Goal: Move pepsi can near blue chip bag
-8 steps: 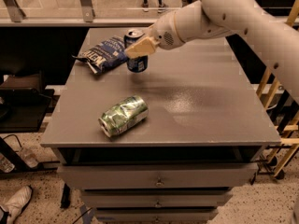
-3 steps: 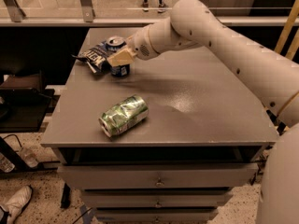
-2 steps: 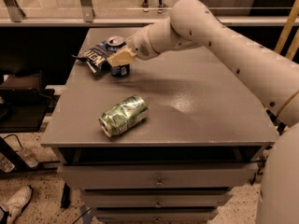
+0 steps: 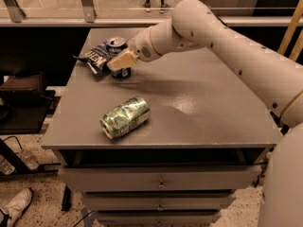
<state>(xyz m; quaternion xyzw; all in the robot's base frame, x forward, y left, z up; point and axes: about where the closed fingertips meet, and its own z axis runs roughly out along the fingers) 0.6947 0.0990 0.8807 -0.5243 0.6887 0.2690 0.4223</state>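
Note:
The pepsi can (image 4: 117, 47) stands upright at the far left of the grey table (image 4: 199, 112), its silver top showing, right beside the blue chip bag (image 4: 97, 56), which lies flat with white lettering. My gripper (image 4: 119, 60) is at the can, its tan fingers (image 4: 122, 59) across the can's front and hiding most of its body. The white arm reaches in from the right.
A crushed green and silver can (image 4: 125, 117) lies on its side near the table's front left. Drawers sit below the table top. A dark chair stands to the left, and a railing runs behind the table.
Since 2.7 s ago my gripper has carried the can left, up to the chip bag. Over the last second nothing has visibly moved.

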